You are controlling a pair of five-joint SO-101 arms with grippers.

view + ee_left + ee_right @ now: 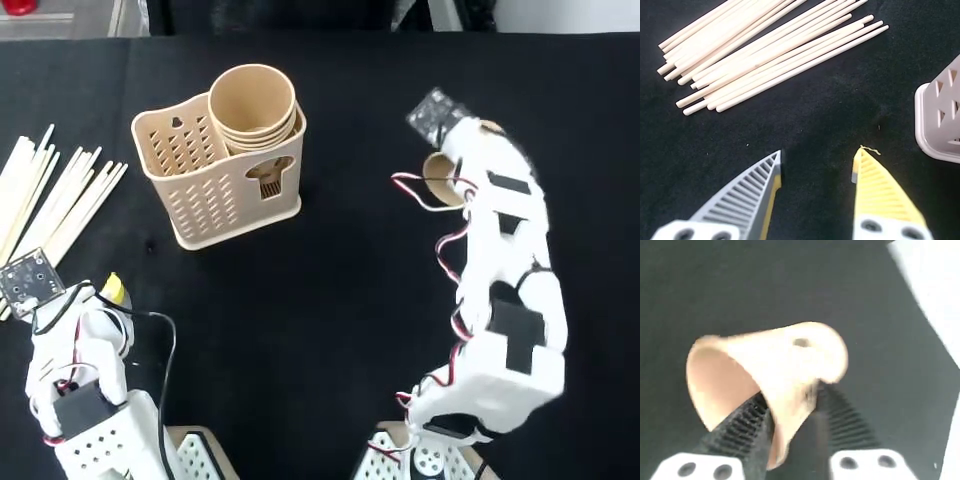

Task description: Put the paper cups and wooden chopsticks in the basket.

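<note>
A beige perforated basket (pixel 215 195) stands at the table's back left with a stack of paper cups (pixel 252 105) in its right compartment. Several wooden chopsticks (pixel 50 195) lie fanned on the black cloth at the far left; the same chopsticks (pixel 765 50) lie beyond my left gripper (pixel 817 157), which hangs open over bare cloth at the front left. My right gripper (pixel 792 412) is shut on a paper cup (pixel 775 375), pinching its wall, the cup lying on its side. From above, that cup (pixel 440 178) shows under the right arm, right of the basket.
The basket's corner (pixel 940 125) shows beside the left gripper. A black cloth (pixel 330 300) covers the table, with open room between the two arms. The table's pale edge (pixel 935 300) runs past the held cup.
</note>
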